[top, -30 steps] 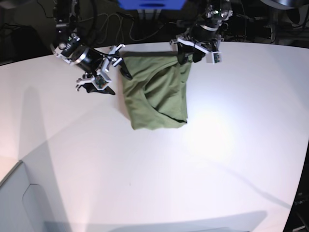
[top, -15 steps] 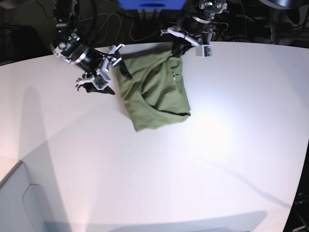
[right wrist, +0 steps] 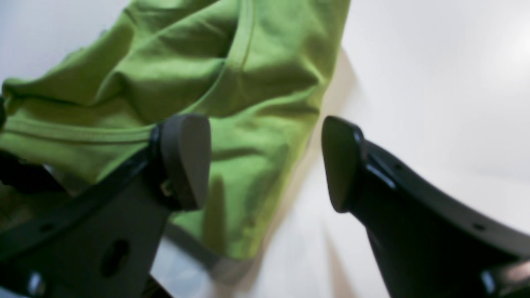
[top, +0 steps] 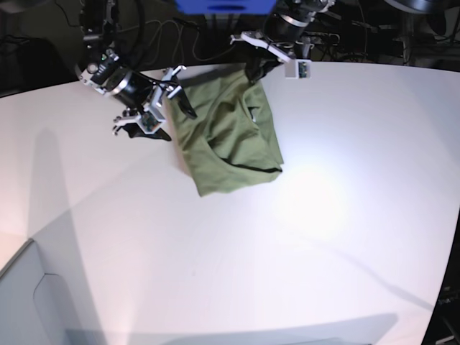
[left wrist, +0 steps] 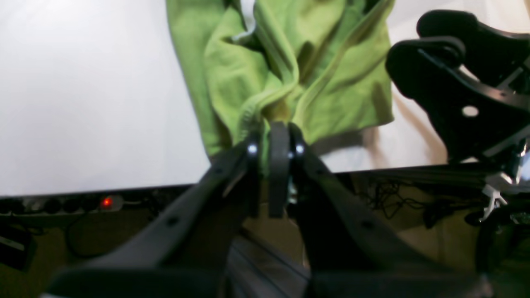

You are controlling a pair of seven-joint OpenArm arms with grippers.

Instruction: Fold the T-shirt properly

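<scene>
The olive-green T-shirt (top: 228,140) lies bunched on the white table (top: 345,215), near its far edge. My left gripper (top: 256,73) is shut on a raised hem fold at the shirt's far corner. The left wrist view shows the fabric (left wrist: 290,62) pinched between the closed fingertips of the left gripper (left wrist: 274,130). At the shirt's left edge, my right gripper (top: 172,119) stands open. In the right wrist view, the right gripper (right wrist: 265,165) has wide-spread fingers (right wrist: 184,161) hovering over the shirt's edge (right wrist: 232,82) without holding it.
The table's far edge (left wrist: 103,190) runs right behind the left gripper. Below it hang cables and a power strip with a red light (left wrist: 107,202). A blue object (top: 225,6) stands behind the table. The right gripper's black fingers (left wrist: 455,91) show in the left wrist view.
The left gripper has closed on the shirt's far right corner and carried it left along the far edge, folding that side inward. The right arm has not moved.
</scene>
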